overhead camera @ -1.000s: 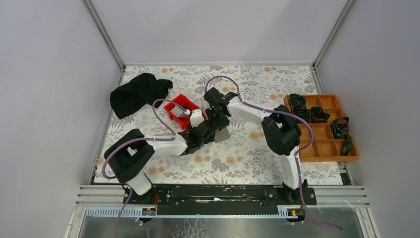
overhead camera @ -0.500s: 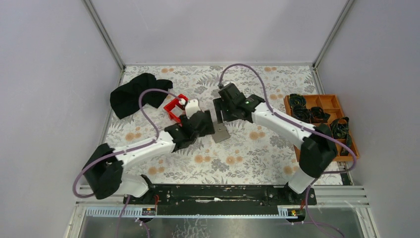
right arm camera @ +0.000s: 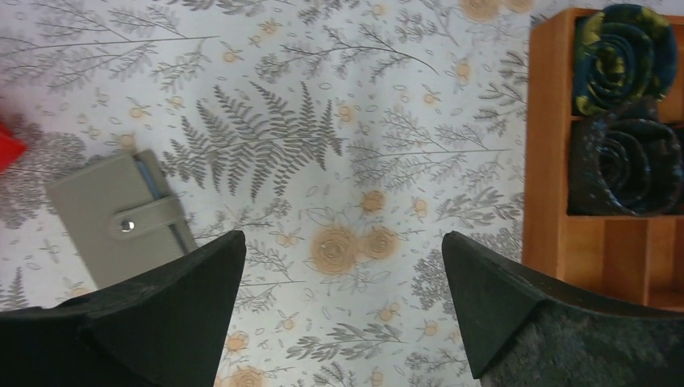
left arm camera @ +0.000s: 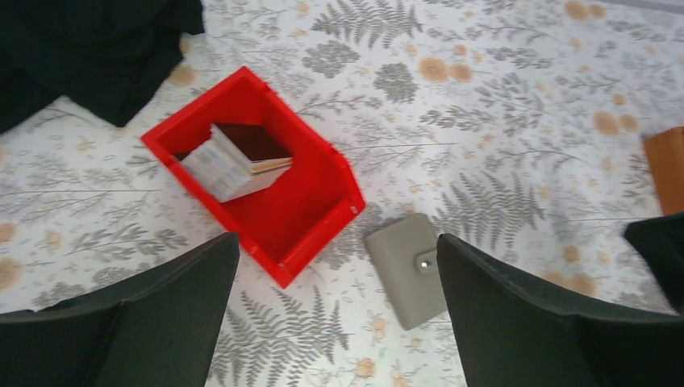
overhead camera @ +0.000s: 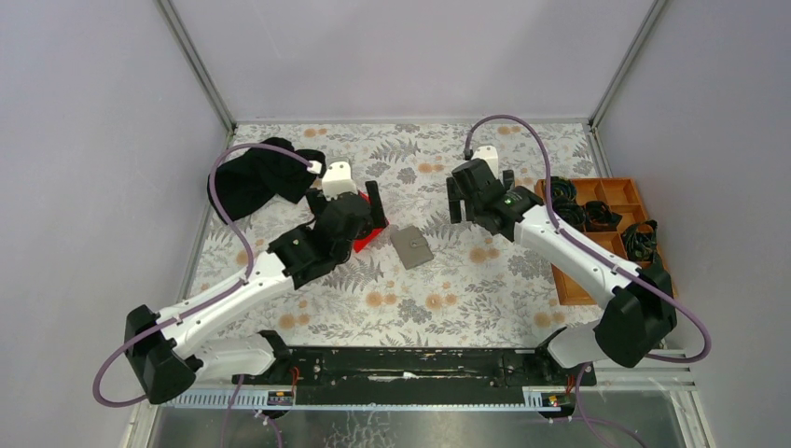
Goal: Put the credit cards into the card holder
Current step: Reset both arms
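The card holder point(overhead camera: 411, 248) is a small grey wallet lying flat and snapped closed on the floral cloth, apart from both grippers. It also shows in the left wrist view point(left arm camera: 407, 268) and the right wrist view point(right arm camera: 119, 218), where a light blue edge peeks out under its strap. A stack of credit cards point(left arm camera: 238, 160) leans inside the red bin point(left arm camera: 298, 205). My left gripper point(overhead camera: 359, 217) point(left arm camera: 337, 242) hangs open above the bin's near corner. My right gripper point(overhead camera: 471, 201) point(right arm camera: 342, 235) hangs open over bare cloth to the holder's right. Nothing sits between either pair of fingers.
A black cloth point(overhead camera: 256, 177) point(left arm camera: 97, 40) lies bunched at the back left beside the red bin point(overhead camera: 367, 238). An orange compartment tray point(overhead camera: 606, 243) point(right arm camera: 556, 161) with rolled dark items point(right arm camera: 621, 48) stands along the right edge.
Both grippers were together at the card holder; they have opened and drawn apart, the left up and leftward over the red bin, the right rightward. The holder stays on the cloth.
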